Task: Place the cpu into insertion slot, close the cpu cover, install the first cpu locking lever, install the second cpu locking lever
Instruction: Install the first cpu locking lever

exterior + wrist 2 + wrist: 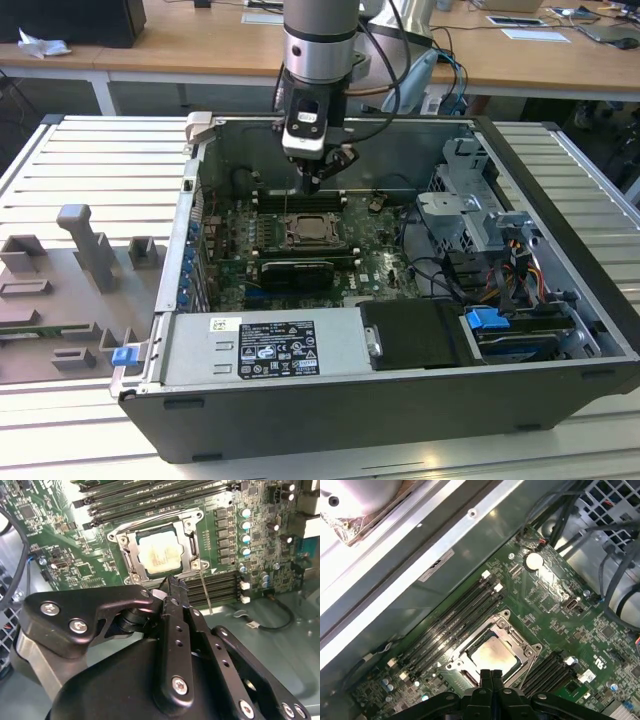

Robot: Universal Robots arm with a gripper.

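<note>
The cpu [157,555] lies flat in the insertion slot [131,566] on the green motherboard, its pale metal face showing through the window of the cpu cover [192,542], which lies down over it. A thin wire locking lever [204,592] sticks up free from one corner of the socket. My gripper [170,582] hovers just above the socket's edge, fingers pressed together with nothing between them. In the first wrist view the gripper [491,672] sits beside the cpu [492,652]. In the exterior view the gripper [311,185] hangs over the cpu [303,233].
Long black memory slots [150,495] flank the socket on both sides. The open computer case [560,215] walls in the board, with a drive cage and cables [470,230] at the exterior view's right and a power supply [270,345] in front. Grey fixtures [85,250] stand outside.
</note>
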